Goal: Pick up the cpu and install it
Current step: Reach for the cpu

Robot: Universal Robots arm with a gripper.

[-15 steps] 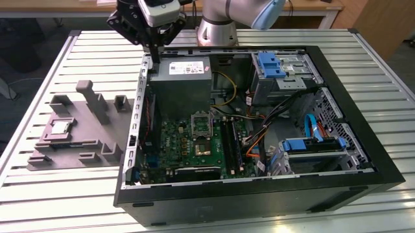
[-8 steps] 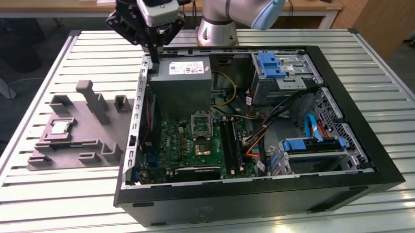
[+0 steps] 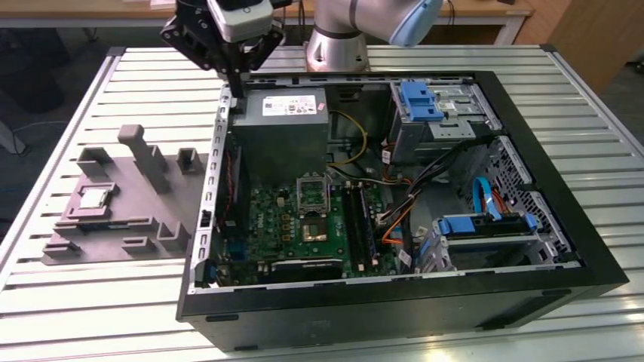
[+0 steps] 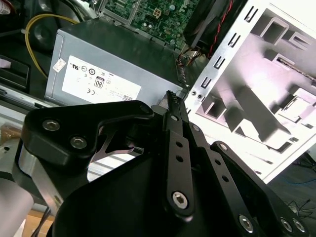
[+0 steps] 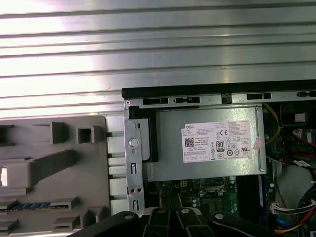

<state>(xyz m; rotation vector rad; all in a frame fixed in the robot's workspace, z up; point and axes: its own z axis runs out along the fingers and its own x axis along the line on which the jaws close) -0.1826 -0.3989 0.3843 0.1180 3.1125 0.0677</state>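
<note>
- Exterior view has my claw (image 3: 232, 87) hanging over the back corner of the computer case (image 3: 563, 226), just above the grey power box (image 3: 286, 128). In the second wrist view my fingers (image 4: 173, 128) are pressed together with nothing between them.
- The cpu (image 3: 93, 197) lies flat in a pocket of the grey holder (image 3: 121, 237). That puts it on the exterior view's left of the case and well apart from me, not yet lifted.
- I judge the pick to be the step in hand. To do it well I would spread my fingers wider than the chip and come down square to it. I would take it by its rim only, keep it level, and stay clear of the tall post (image 3: 148, 158) standing near it.
- The socket (image 3: 313, 190) sits on the green board (image 3: 277, 226) inside the case, with loose cables (image 3: 403, 192) close by. I think a tilted chip would seat badly there.
- The case and the holder both rest on a slatted metal table (image 3: 101, 317), ridged and shiny.
- Behind the arm runs a wooden desk edge (image 3: 483, 9), with dim floor at either side.
</note>
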